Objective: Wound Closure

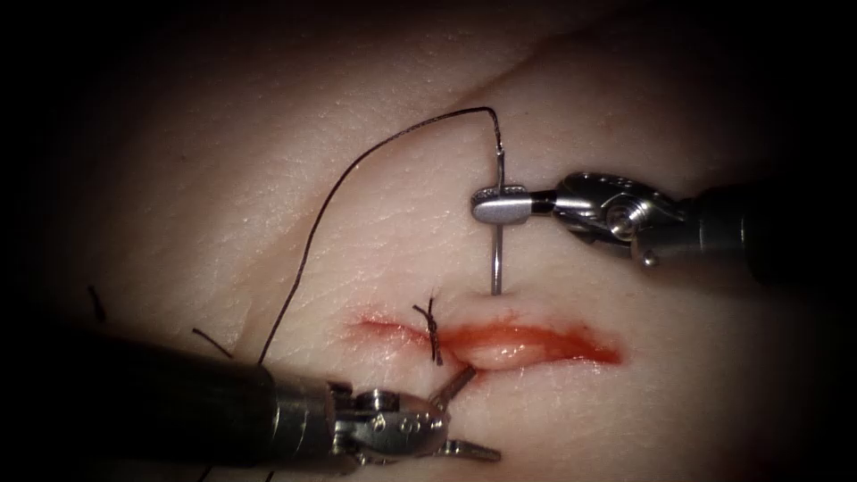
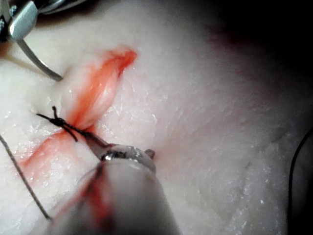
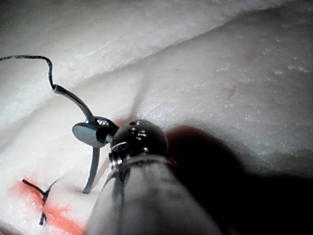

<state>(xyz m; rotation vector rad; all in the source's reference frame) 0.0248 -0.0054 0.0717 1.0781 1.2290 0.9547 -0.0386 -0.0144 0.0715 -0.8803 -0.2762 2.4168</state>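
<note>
My right claw (image 1: 500,203) is clamped on the needle (image 1: 496,259), gripping it on the part of its curve nearer the thread end. The needle stands almost upright, its tip touching the tissue (image 1: 375,178) just above the cut (image 1: 527,344), toward the cut's middle; I cannot tell how deep the tip sits. The thread (image 1: 357,170) runs from the needle's top, arcs up and left, then drops toward my left tool. My left claw (image 1: 464,415) sits spread apart, holding nothing, with one jaw's tip at the lower edge of the cut beside a tied stitch (image 1: 432,328). Red fluid (image 1: 571,344) lines the cut. Short cut thread ends (image 1: 210,341) lie at the far left.
</note>
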